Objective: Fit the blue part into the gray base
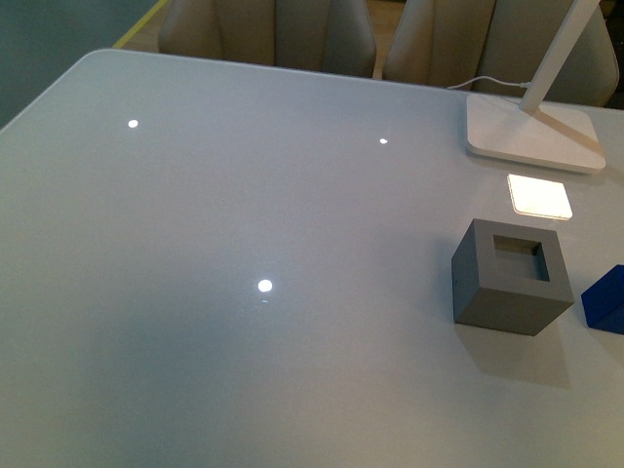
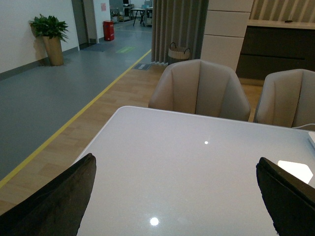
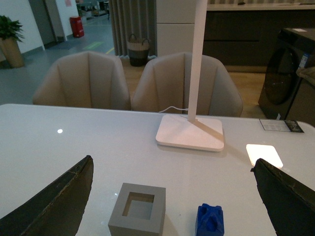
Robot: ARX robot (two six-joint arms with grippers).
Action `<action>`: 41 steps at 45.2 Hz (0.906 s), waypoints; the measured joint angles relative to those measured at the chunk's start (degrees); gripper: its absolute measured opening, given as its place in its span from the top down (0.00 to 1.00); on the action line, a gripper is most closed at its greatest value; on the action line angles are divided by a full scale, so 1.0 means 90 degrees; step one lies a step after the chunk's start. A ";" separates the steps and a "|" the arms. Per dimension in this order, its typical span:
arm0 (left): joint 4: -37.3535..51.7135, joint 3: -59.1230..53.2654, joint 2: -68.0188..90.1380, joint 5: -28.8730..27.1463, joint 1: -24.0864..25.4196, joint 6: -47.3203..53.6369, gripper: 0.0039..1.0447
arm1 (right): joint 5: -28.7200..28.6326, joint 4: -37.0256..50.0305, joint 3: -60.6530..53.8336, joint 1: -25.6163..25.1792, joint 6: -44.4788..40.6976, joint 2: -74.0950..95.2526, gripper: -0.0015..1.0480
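The gray base [image 1: 511, 279] is a matte cube with a square hole in its top, standing on the white table at the right. The blue part [image 1: 606, 298] stands just right of it, cut by the front view's edge. In the right wrist view the gray base [image 3: 138, 209] and the blue part [image 3: 210, 220] stand side by side, apart, between the wide-open fingers of my right gripper [image 3: 177, 196], which is back from them and empty. My left gripper [image 2: 179, 196] is open and empty over bare table. Neither arm shows in the front view.
A white lamp base [image 1: 532, 132] with a slanted stem and a cable stands behind the gray base, also seen in the right wrist view [image 3: 190, 132]. A bright light patch [image 1: 539, 196] lies on the table. Beige chairs [image 2: 200, 89] stand at the far edge.
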 joint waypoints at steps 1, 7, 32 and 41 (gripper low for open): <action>0.0000 0.0000 0.0000 0.0000 0.0000 0.0000 0.07 | 0.0000 0.0000 0.0000 0.0000 0.0000 0.0000 0.09; 0.0000 0.0000 0.0000 0.0000 0.0000 0.0000 0.07 | 0.0002 0.0000 0.0000 0.0000 0.0000 -0.0002 0.09; 0.0000 -0.0002 -0.0002 0.0000 0.0000 0.0000 0.07 | 0.3774 -0.1304 0.1370 0.1940 0.1486 0.3407 0.09; 0.0000 -0.0002 -0.0002 -0.0005 0.0000 0.0000 0.07 | 0.1766 -0.0301 0.3111 0.0301 0.1394 0.7725 0.09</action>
